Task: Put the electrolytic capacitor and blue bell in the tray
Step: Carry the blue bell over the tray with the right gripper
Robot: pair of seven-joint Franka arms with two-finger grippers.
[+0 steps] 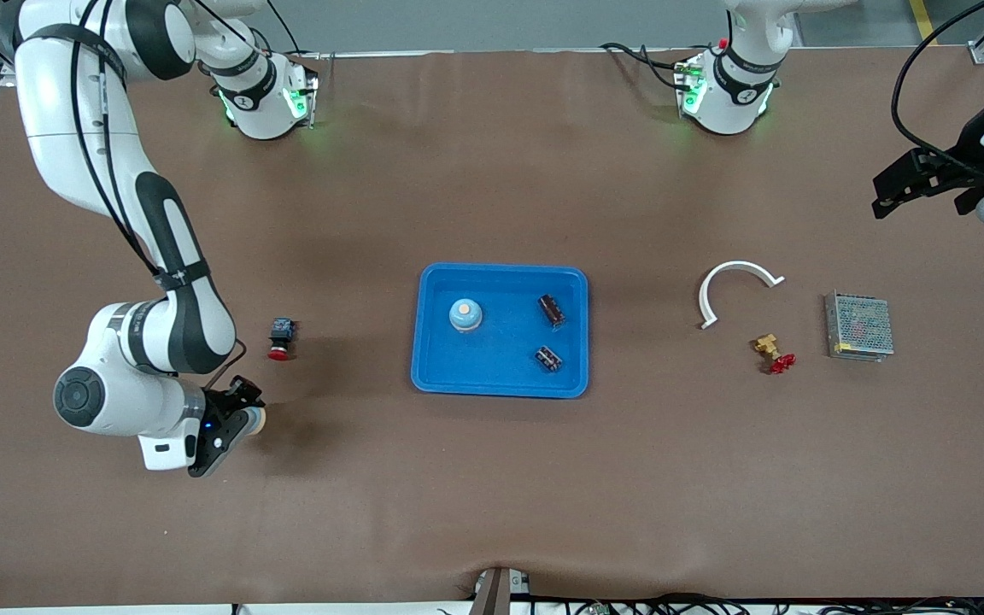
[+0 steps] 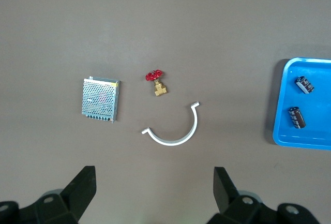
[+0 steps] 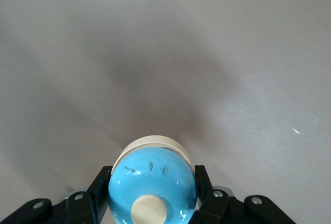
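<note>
The blue tray (image 1: 500, 386) lies mid-table. In it are a blue bell (image 1: 465, 314) and two black electrolytic capacitors (image 1: 552, 310) (image 1: 548, 359). My right gripper (image 1: 244, 415) (image 3: 152, 177) hangs over bare table toward the right arm's end, shut on a second blue bell (image 3: 152, 182) with a cream base and button; its blue dome (image 1: 256, 418) shows between the fingers. My left gripper (image 1: 885, 201) (image 2: 154, 182) waits open and empty above the left arm's end. Its wrist view shows the tray's edge (image 2: 310, 140) with both capacitors (image 2: 305, 84) (image 2: 296, 117).
A red-capped push button (image 1: 280, 339) stands between the right gripper and the tray. Toward the left arm's end lie a white curved clip (image 1: 735, 286) (image 2: 176, 131), a brass valve with a red handle (image 1: 772, 352) (image 2: 156, 83) and a grey mesh box (image 1: 859, 326) (image 2: 100, 99).
</note>
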